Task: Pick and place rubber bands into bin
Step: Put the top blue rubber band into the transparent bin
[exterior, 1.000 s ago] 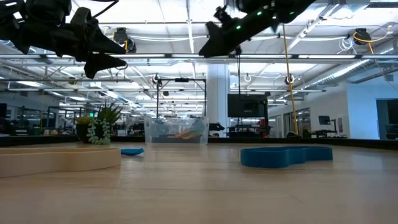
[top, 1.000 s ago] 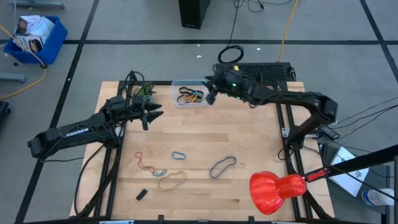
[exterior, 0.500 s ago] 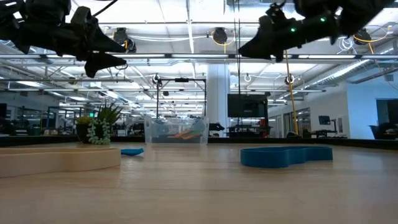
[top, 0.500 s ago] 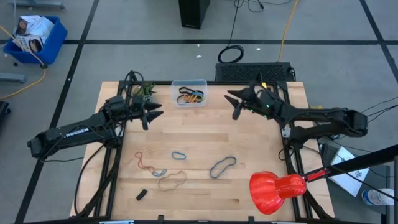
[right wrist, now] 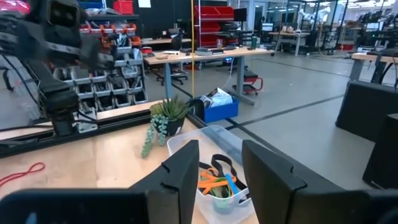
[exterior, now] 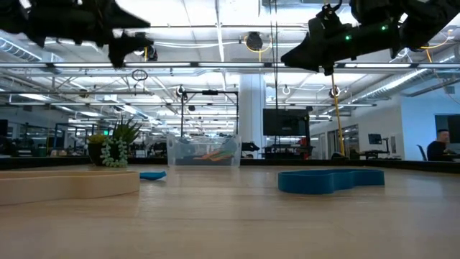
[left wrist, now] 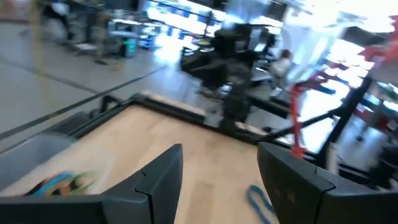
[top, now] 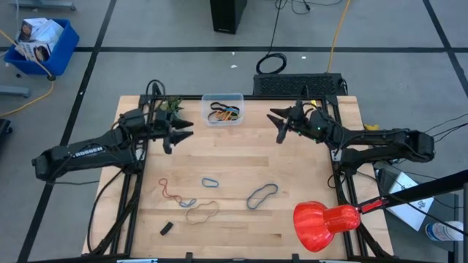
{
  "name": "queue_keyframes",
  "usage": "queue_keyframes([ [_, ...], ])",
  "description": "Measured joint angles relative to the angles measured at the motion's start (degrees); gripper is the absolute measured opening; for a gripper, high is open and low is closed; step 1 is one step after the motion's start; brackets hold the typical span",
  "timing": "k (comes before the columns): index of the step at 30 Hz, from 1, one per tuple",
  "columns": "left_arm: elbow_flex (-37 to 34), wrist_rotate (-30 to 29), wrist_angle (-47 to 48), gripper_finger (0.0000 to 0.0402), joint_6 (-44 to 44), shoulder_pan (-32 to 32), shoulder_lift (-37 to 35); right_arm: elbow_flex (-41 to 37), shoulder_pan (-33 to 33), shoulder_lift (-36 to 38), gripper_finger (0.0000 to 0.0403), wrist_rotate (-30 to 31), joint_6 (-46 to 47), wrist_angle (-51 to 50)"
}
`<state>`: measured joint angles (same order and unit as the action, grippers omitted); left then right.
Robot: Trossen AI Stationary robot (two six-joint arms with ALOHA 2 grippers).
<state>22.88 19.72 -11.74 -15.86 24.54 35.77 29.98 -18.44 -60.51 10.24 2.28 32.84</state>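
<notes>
Right hand [top: 280, 128] now back from bin [top: 224, 109], empty.

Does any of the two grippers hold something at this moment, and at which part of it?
Nothing is held. The left gripper and the right gripper both hang above the table with open, empty fingers. The rubber bands lie untouched.

My bench in an industrial robotics lab

Around my wooden table [top: 234, 157]: grey concrete floor, ceiling trusses [exterior: 215, 65], red parts shelving [right wrist: 214, 15], workbenches [right wrist: 205, 56] and monitors.
</notes>
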Motion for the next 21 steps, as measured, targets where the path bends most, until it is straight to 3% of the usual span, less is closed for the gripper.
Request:
queue_keyframes([
  [5, 10.63, 0.99, 12.27, 0.0214, 7.3, -6.58, 7.78, 0.0, -0.35, 0.0, 0.0116, 0.07, 0.03, -0.02],
  [12, 21.57, -7.03, 38.46, 0.0214, 16.5, -17.46, 20.64, 0.0, -0.37, -0.02, 0.0116, 0.09, 0.04, -0.63],
  [21, 22.33, -14.41, 43.07, 0.0214, 15.59, -26.92, 32.8, 0.0, -0.5, -0.04, 0.0116, 0.18, 0.04, -1.84],
])
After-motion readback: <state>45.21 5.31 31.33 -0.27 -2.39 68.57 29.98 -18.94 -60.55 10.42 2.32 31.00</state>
